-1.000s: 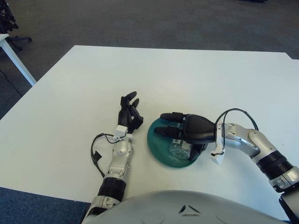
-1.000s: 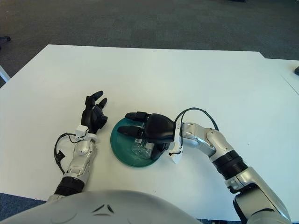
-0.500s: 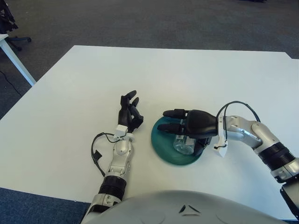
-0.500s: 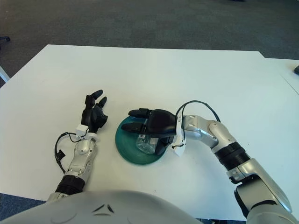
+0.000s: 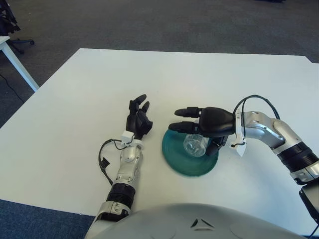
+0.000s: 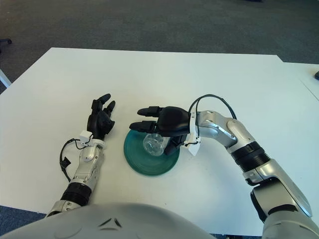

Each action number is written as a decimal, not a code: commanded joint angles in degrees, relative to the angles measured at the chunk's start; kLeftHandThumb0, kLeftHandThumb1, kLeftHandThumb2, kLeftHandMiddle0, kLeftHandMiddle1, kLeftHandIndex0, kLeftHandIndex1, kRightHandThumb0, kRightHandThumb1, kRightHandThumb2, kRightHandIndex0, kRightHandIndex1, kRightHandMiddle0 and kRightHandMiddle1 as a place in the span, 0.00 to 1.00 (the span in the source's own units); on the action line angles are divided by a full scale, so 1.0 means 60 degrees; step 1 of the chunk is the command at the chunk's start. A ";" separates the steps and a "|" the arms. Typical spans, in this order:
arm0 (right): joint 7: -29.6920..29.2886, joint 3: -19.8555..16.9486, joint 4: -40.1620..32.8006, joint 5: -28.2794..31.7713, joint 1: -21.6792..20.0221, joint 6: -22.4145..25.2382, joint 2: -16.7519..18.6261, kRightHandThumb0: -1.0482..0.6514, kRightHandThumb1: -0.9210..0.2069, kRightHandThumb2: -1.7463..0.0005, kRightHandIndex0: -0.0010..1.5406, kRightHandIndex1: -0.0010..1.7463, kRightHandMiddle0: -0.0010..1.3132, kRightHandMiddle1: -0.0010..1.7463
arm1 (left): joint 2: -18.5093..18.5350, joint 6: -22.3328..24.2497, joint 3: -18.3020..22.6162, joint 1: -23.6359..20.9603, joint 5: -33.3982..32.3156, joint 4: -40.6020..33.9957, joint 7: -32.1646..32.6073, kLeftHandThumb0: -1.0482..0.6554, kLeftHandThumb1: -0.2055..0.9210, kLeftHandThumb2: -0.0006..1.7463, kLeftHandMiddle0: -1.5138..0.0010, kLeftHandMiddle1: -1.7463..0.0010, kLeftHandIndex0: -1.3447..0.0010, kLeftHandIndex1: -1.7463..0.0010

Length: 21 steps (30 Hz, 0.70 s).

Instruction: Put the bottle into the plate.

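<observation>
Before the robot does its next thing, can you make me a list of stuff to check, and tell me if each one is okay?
1. Bottle above the plate: ok.
2. Bottle resting on the plate: cannot tell, the right hand hides part of it.
3. Right hand let go: cannot tell, its fingers stretch out over the bottle.
4. Left hand out of the way, left of the plate: ok.
5. Plate fully on the table: ok.
</observation>
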 commanded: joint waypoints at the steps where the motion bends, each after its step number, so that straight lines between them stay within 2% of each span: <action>1: 0.0161 -0.0114 -0.0055 0.0254 -0.0078 -0.0029 -0.0148 0.00 0.00 0.38 0.00 0.00 0.01 0.00 | -0.0712 0.0149 0.0065 0.0410 -0.0177 0.0733 -0.0056 0.15 1.00 0.62 0.75 0.87 1.00 0.44; 21: 0.0549 -0.0119 0.0112 0.0346 -0.0271 -0.0158 -0.0155 0.00 0.00 0.38 0.01 0.00 0.01 0.01 | -0.0808 -0.0002 0.0106 0.0302 -0.0105 0.0970 0.0112 0.16 1.00 0.62 0.74 0.87 1.00 0.40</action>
